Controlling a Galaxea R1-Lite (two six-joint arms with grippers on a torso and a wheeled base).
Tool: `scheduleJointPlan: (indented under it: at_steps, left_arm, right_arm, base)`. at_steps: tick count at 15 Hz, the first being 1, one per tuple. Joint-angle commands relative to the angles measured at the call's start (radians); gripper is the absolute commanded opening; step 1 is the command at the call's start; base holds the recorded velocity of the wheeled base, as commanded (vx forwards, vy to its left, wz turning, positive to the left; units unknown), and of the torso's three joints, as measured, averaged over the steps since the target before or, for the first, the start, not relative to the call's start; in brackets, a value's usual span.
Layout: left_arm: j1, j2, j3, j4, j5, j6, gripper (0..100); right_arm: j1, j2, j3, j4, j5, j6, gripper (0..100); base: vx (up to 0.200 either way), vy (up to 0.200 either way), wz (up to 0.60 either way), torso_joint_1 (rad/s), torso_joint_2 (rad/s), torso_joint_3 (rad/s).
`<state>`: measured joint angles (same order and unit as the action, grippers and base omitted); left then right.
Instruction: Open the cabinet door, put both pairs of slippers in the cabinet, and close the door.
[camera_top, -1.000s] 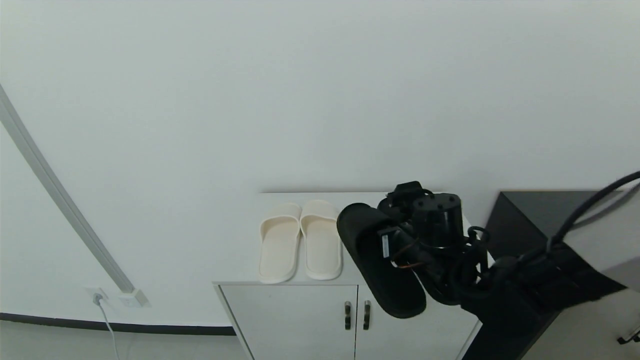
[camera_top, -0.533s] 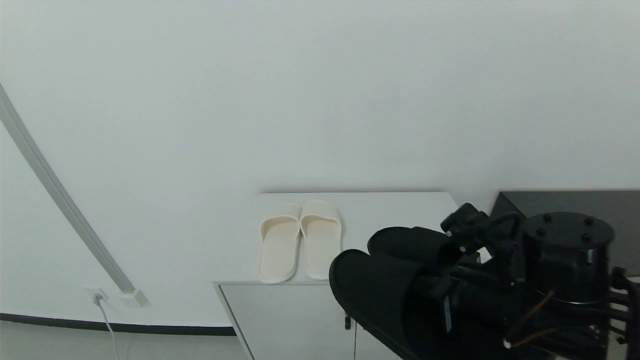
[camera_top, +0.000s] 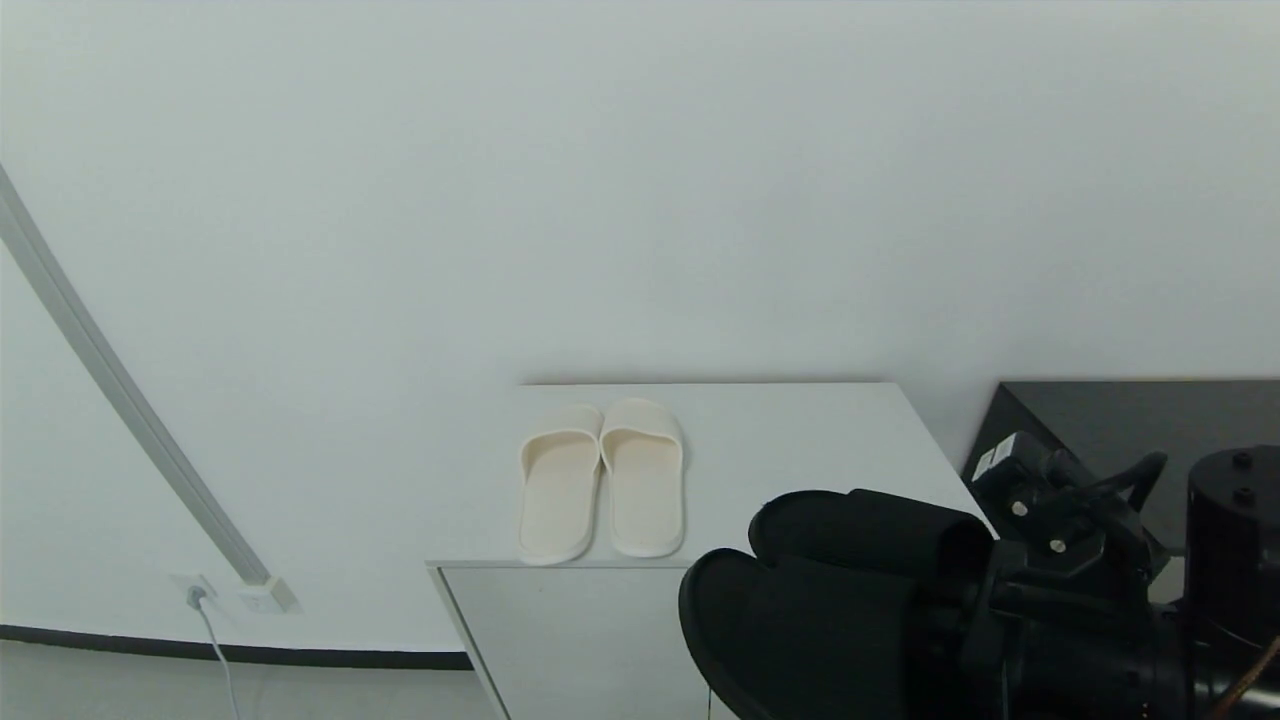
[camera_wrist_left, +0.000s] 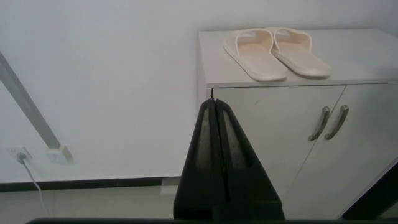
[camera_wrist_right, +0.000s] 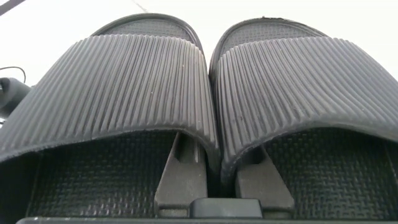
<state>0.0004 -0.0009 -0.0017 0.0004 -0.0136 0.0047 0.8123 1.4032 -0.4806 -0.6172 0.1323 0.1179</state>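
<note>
A pair of cream slippers (camera_top: 600, 480) lies side by side on the white cabinet's top (camera_top: 800, 440), near its front edge; the left wrist view also has this cream pair (camera_wrist_left: 277, 53). The cabinet doors (camera_wrist_left: 280, 137) are closed, with two handles (camera_wrist_left: 329, 122) at the centre seam. My right gripper (camera_top: 990, 600) is shut on the pair of black slippers (camera_top: 850, 590), held level in front of the cabinet's right half. In the right wrist view its fingers (camera_wrist_right: 180, 174) clamp the inner walls of both black slippers (camera_wrist_right: 205, 81). My left gripper (camera_wrist_left: 215, 143) is shut and empty, held nearly level near the cabinet's left edge and a little above its top.
A black box-like unit (camera_top: 1100, 420) stands right of the cabinet. On the wall to the left are a socket with a cable (camera_top: 195, 592) and a slanted grey conduit (camera_top: 100, 370). Floor lies left of the cabinet.
My right arm has carried the black slippers away from the cabinet top, up and to the right and closer to the head camera. They have turned from hanging to level and now cover the door handles.
</note>
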Motion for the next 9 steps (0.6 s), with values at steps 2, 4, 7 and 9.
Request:
scheduleJointPlan:
  at_steps: [2,4,7,9]
  left_arm:
    - [0.000,0.001,0.000,0.000,0.000,0.000,0]
    - [0.001,0.001,0.000,0.000,0.000,0.000,0]
    - [0.001,0.001,0.000,0.000,0.000,0.000,0]
    - [0.001,0.001,0.000,0.000,0.001,0.001,0]
  right_arm:
    - [0.001,-0.006,0.013,-0.001,0.003,-0.001,0]
    - [0.001,-0.007,0.019,-0.001,0.001,-0.006,0]
    - [0.001,-0.009,0.022,-0.001,0.001,-0.006,0]
    - [0.001,-0.009,0.027,-0.002,0.001,-0.006,0]
  base:
    - [-0.200,0.000,0.00,0.015,0.00,-0.002]
    - [0.000,0.000,0.00,0.000,0.00,0.000]
    - [0.000,0.000,0.00,0.000,0.00,0.000]
    - [0.000,0.000,0.00,0.000,0.00,0.000]
